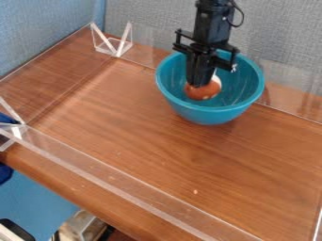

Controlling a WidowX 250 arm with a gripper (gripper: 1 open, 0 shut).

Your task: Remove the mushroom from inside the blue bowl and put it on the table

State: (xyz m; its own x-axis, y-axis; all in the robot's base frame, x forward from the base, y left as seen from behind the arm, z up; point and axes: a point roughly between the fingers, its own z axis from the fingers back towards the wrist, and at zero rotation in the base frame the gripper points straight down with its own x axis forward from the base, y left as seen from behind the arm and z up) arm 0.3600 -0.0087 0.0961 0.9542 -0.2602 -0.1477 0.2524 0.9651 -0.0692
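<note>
Reddish-brown wood grain covers the table (138, 122), which fills most of the view and carries clear acrylic walls (113, 193) along its edges, with two small triangular acrylic braces (111, 40) standing at the far left corner and another at the left edge. Behind it hangs a blue-grey fabric backdrop (51, 28). Toward the far right of the tabletop sits the blue bowl (242, 102), round, deep and glossy turquoise, upright, close to the far acrylic wall. A black robot arm (214, 19) comes straight down from the top of the picture into the bowl, its gripper (201, 85) pointing downward and reaching below the rim, over the left half of the hollow. The dark fingers are drawn close together around the mushroom (202, 91), whose rounded orange-brown cap shows just beneath and beside the fingertips; the jaws pinch it. The mushroom is inside the bowl, below the rim line; whether it touches the bowl floor or hangs just above it cannot be told from this angle, and its pale stem is partly in view. At the lower left edge a small patch of blue shows outside the acrylic wall, and below the near edge some indistinct dark and pale shapes lie under the table.
</note>
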